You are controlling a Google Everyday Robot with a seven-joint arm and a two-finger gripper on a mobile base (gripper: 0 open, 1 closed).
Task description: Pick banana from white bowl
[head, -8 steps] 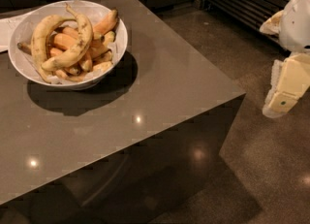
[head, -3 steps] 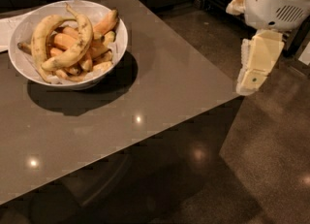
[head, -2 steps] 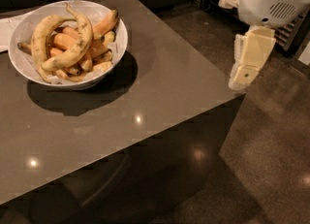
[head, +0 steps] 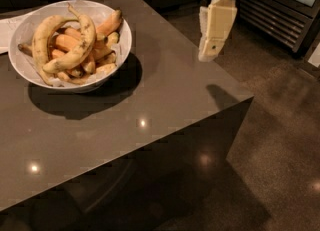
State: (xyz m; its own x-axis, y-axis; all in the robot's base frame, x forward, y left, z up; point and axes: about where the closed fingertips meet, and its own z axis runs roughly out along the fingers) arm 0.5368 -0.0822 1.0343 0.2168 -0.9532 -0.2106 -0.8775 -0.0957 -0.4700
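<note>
The white bowl (head: 102, 11) stands on the far left of the dark table (head: 160, 100), filled with several bananas. The banana (head: 83, 42), long, curved, yellow with brown speckles and a thin dark stem, lies on top of the pile. A paler long banana (head: 39, 40) arches along the bowl's left side, and short orange-toned bananas (head: 107, 25) lie beneath. My gripper (head: 209, 54) hangs pointing down above the table's far right edge, well to the right of the bowl and apart from it, holding nothing.
A white sheet (head: 6, 30) lies at the table's left edge beside the bowl. A dark slatted metal unit (head: 280, 17) stands at the back right. The table's right corner (head: 250, 97) drops to the brown floor (head: 280, 150).
My gripper has moved left and away from me, from over the floor at the right to above the table's right edge. The bowl and bananas have not moved.
</note>
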